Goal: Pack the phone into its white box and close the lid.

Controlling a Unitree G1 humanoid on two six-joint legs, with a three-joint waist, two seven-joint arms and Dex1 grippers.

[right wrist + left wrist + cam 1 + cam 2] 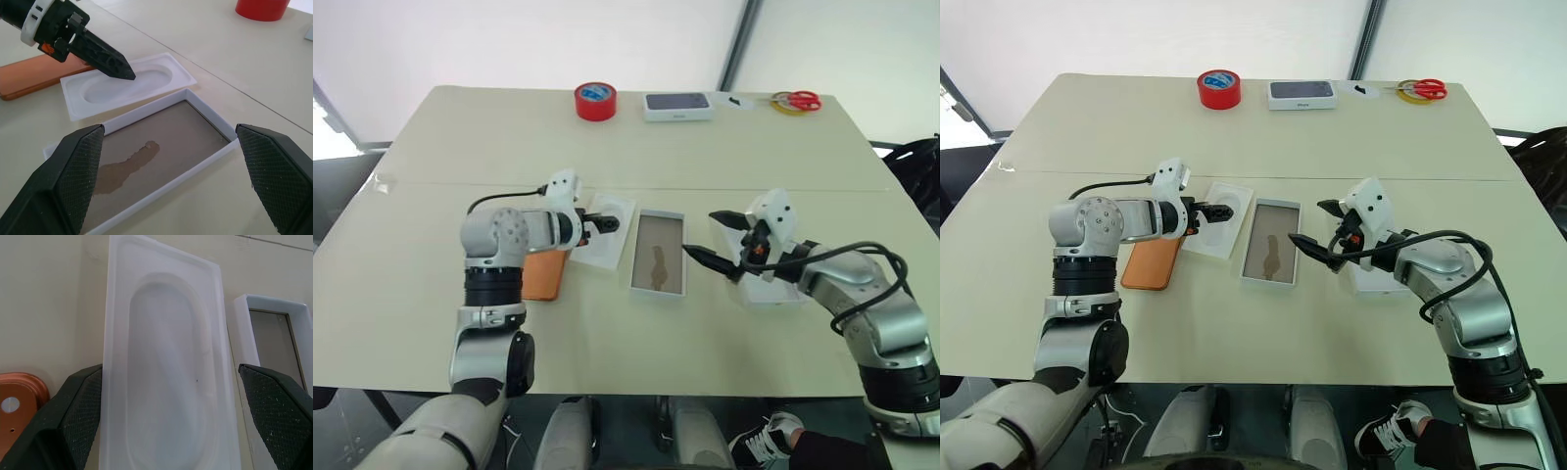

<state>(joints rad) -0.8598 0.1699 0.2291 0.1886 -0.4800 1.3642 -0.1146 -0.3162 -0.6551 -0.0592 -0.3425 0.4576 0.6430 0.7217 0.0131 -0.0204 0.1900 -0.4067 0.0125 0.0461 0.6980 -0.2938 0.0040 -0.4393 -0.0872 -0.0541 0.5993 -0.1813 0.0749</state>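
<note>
The left tool (1217, 211) hovers with its two black fingers spread apart over a flat white insert (1219, 232), holding nothing, and the orange phone (1151, 262) lies on the tabletop (1234, 333) to its left. The right tool (1317, 227), also spread wide and empty, hangs beside the white box (1271, 256), with the lid (1371, 279) beneath that arm. At the far edge sit red tape (1219, 88), scissors (1422, 90) and a second white box (1302, 94); no writing is legible.
</note>
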